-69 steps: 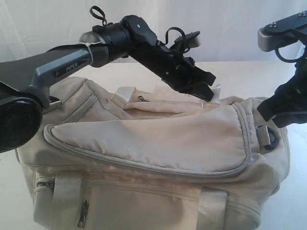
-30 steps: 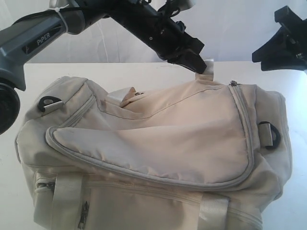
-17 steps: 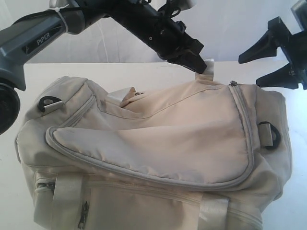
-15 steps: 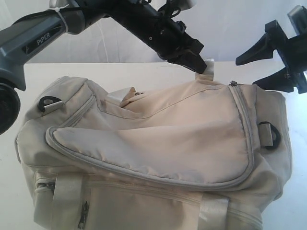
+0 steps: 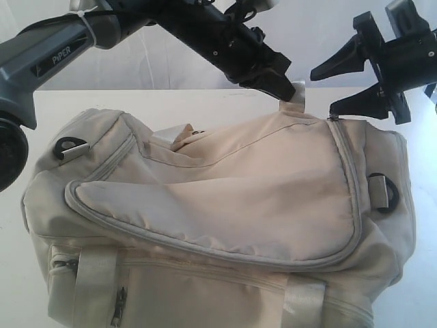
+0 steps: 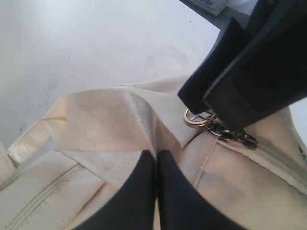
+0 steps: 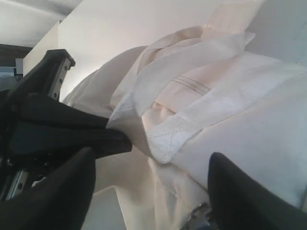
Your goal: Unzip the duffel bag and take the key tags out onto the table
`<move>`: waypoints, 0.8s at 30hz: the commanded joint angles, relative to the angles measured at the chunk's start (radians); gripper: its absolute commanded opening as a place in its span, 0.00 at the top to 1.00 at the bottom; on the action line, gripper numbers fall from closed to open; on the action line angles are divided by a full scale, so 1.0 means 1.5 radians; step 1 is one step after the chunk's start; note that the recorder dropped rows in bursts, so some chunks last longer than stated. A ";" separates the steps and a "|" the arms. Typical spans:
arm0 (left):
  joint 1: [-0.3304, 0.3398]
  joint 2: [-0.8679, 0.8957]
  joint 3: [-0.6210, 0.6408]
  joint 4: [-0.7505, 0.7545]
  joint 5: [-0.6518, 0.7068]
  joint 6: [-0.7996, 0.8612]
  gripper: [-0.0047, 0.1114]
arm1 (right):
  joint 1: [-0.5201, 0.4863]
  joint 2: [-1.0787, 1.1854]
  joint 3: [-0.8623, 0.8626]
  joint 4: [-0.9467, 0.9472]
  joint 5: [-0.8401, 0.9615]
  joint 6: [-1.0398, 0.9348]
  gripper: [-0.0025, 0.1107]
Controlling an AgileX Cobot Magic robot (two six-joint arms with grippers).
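The large cream fabric duffel bag point(image 5: 205, 287) runs off the exterior view's bottom edge, and its grey-piped flap point(image 5: 218, 198) hides the inside. In the left wrist view a small metal ring point(image 6: 192, 123) sits half-covered by the black right gripper point(image 5: 322, 91), possibly the zipper pull's, too blurred to call.

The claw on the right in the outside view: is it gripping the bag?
No, the right gripper is spread wide open just above the duffel bag, with nothing between its fingers.
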 commanded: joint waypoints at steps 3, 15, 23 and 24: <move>0.002 -0.019 -0.008 -0.040 0.025 -0.001 0.96 | -0.001 -0.006 -0.004 -0.087 0.003 -0.002 0.43; 0.002 -0.030 -0.008 -0.040 0.009 0.003 0.96 | 0.000 -0.005 -0.004 -0.069 0.003 0.038 0.43; 0.002 -0.031 -0.008 -0.039 -0.016 0.003 0.96 | 0.055 -0.053 -0.004 -0.075 0.003 0.040 0.43; 0.002 -0.031 -0.008 -0.039 -0.016 0.003 0.96 | 0.062 -0.056 -0.004 -0.081 0.003 0.040 0.43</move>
